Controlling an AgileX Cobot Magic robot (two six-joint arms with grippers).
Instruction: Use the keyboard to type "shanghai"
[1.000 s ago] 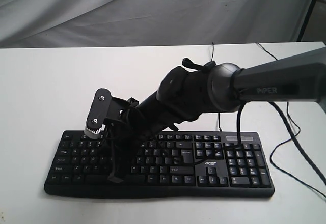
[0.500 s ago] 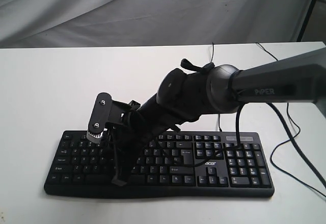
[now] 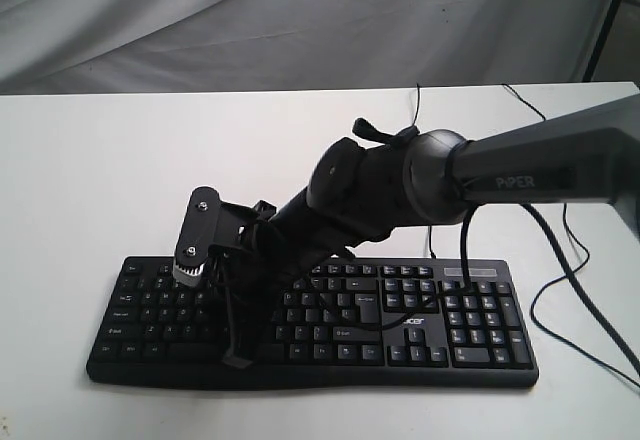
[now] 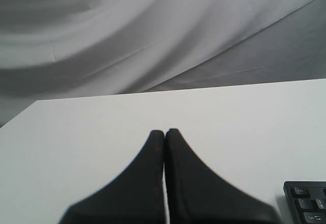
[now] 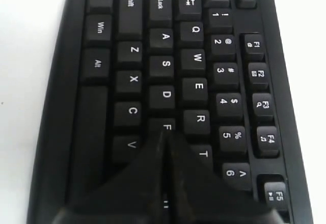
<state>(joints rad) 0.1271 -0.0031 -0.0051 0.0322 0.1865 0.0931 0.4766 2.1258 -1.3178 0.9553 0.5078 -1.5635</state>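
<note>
Black keyboard [image 3: 470, 332] on the white counter [image 3: 80, 180]; right gripper [image 5: 165, 134], fingers pressed together, tips over the F key [image 5: 159, 124]; left gripper [image 4: 164, 131] likewise pressed together, above the counter.

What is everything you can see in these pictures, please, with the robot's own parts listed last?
keyboard: one, black with white lettering, lying flat at the near side of the table.
table: one, white, under everything.
backdrop cloth: one, pale grey, hanging behind the table.
cables: several, thin and black, trailing over the table behind and to the right of the keyboard.
stand pole: one, dark, slanting in the far right corner.
right arm: one, dark grey, reaching in from the right across the keyboard.
right gripper: one, black, shut, tips at the F key.
left gripper: one, black, shut, above bare table beside a keyboard corner; seen only in its wrist view.
</note>
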